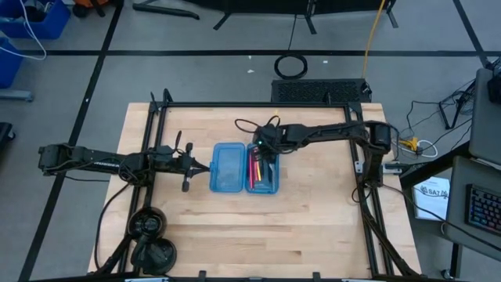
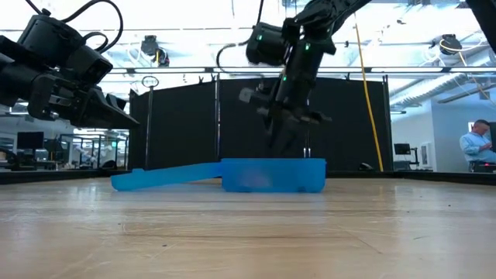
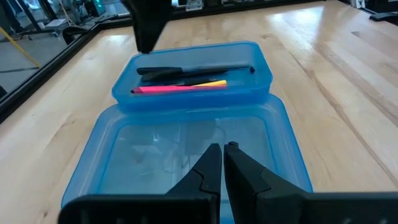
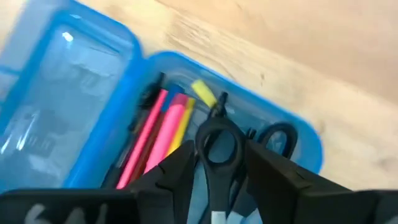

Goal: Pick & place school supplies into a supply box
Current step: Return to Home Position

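Observation:
The translucent blue supply box [image 1: 227,168] lies open on the table, its two halves side by side. The right half [image 1: 264,186] holds pink, yellow and dark pens [image 3: 180,87] [image 4: 158,134]. My right gripper [image 1: 266,149] hangs over that half's far end [image 2: 280,143], fingers pointing down, with the black-handled scissors [image 4: 219,146] between them. My left gripper [image 1: 205,166] is shut and hovers by the empty left half [image 3: 193,143], raised off the table [image 2: 108,108]. My right gripper has the scissors between its two fingers [image 4: 177,168], which come from above and lie along them. One black handle loop [image 4: 233,146] sits between the fingertips, and the other loop [image 4: 278,135] shows beyond one finger. The handles point down into the box's right half; silver shows nearer the front.
Round black objects [image 1: 149,235] sit at the table's near left corner. Dark frame rails [image 1: 235,104] run along the table's edges. Cables [image 1: 250,125] lie near the right arm. A person [image 2: 473,147] stands far off in the room. Bare wood lies near and right of the box.

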You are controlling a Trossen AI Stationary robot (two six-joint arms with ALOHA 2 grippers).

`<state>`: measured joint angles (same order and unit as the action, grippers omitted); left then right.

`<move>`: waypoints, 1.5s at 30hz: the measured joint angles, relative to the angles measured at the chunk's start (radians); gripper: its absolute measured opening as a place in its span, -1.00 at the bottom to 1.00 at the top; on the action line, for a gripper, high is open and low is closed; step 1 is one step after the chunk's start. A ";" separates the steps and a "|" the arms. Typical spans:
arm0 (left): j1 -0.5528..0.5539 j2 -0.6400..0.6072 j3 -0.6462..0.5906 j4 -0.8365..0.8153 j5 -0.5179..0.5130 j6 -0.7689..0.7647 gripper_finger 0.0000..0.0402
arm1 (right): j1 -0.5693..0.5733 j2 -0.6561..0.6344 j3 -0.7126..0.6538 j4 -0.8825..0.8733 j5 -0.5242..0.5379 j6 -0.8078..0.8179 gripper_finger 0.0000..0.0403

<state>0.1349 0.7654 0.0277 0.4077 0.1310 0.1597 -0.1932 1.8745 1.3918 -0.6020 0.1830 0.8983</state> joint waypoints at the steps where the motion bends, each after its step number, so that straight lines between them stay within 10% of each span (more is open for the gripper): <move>1: 0.000 0.000 0.000 0.001 0.000 0.004 -0.88 | 0.000 -0.014 0.000 0.000 0.004 -0.040 -0.32; 14: 0.000 0.000 0.000 -0.046 -0.013 -0.026 -0.88 | 0.162 -0.107 -0.005 0.111 0.182 -0.729 -0.60; 21: 0.000 0.000 0.000 -0.010 -0.085 0.103 -0.88 | 0.241 -0.131 -0.158 0.483 -0.046 -1.105 -0.96; 33: -0.041 -0.070 0.253 -0.205 -0.077 0.146 -0.98 | 0.166 -0.541 -0.633 0.909 -0.110 -0.990 -1.00; 45: -0.099 -0.267 -0.018 0.220 -0.055 0.184 -0.99 | 0.176 -0.948 -1.123 1.177 -0.119 -0.831 -1.00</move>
<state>0.0363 0.4981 0.0095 0.6273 0.0765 0.3434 -0.0167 0.9268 0.2689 0.5753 0.0637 0.0668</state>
